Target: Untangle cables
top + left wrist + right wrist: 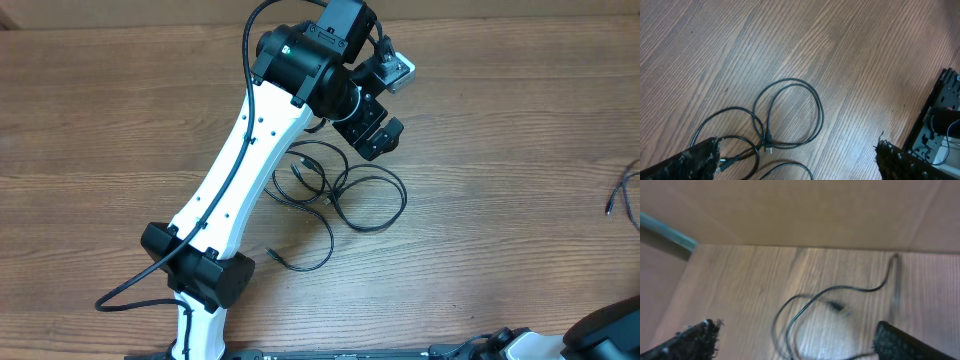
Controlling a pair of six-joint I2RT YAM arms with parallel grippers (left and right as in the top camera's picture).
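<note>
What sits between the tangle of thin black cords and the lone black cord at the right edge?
Nothing: the overhead view shows bare wooden table between the tangled black cords and the lone black cord.

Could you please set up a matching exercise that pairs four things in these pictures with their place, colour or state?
Things:
1. looped cables
2. lone cable
3. left gripper
4. table

Descriptions:
A. at the right edge of the overhead view, apart from the rest
B. brown wood grain
C. black, overlapping one another in the middle of the table
D. open and holding nothing, above the loops

Pairs: 1-C, 2-A, 3-D, 4-B
</note>
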